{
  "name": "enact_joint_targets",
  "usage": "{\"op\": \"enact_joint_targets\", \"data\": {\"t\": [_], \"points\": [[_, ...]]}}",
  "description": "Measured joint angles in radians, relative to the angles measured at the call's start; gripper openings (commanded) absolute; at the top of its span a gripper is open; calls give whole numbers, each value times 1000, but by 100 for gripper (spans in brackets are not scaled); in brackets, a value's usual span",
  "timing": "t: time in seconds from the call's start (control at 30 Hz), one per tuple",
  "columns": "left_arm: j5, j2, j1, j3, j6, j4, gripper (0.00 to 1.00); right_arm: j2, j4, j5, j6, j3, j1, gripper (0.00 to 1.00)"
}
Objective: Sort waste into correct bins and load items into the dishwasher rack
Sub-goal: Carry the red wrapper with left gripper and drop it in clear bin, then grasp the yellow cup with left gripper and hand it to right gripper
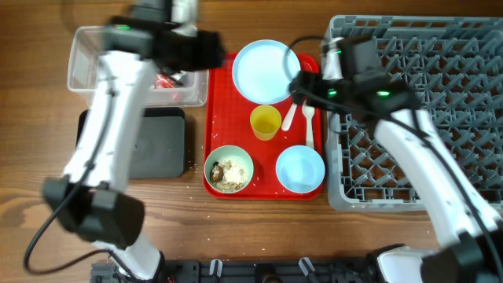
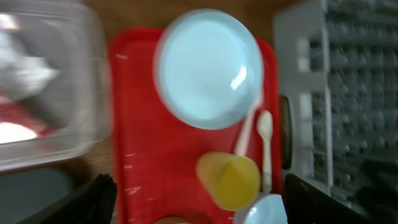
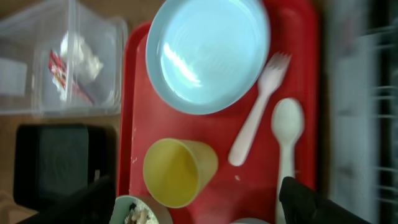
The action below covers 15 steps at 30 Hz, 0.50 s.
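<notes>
A: Flat red serving tray (image 1: 220, 118), near end?
B: A pale green bowl (image 1: 244, 155) holding rice scraps (image 1: 229, 174), and a light blue bowl (image 1: 299, 169). Then a small yellow cup (image 1: 266, 122), white plastic fork (image 3: 255, 118) and white plastic spoon (image 3: 288, 124). Farthest, a pale blue round plate (image 1: 266, 71).
A: Tools?
B: Left tool (image 2: 198, 180), right tool (image 3: 199, 199): fingers spread, nothing held.
A: Waste?
B: A small red wrapper (image 3: 59, 71) inside the clear plastic tub (image 1: 82, 59).

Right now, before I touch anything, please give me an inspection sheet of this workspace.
Surface: wooden table, carrying the red tray, both bins and the rack.
Job's things: plate, yellow cup, fork, spoon, green bowl with rice scraps and blue bowl on the red tray; napkin and red wrapper in clear tub; black tray and rack, nothing seen inside.
Clutter: nothing seen.
Grippers: left gripper and right gripper, jaws open, empty.
Cables: black cable loops near the left arm's base.
Surroundings: nothing seen.
</notes>
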Motion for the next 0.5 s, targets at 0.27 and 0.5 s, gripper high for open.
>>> {"op": "enact_joint_targets", "data": {"t": [0.27, 0.5], "points": [[-43, 255, -233, -27, -30, 39, 75, -218, -163, -2, -89, 21, -149, 89], [-82, 305, -240, -32, -33, -25, 59, -218, -197, -2, -106, 21, -149, 89]]}}
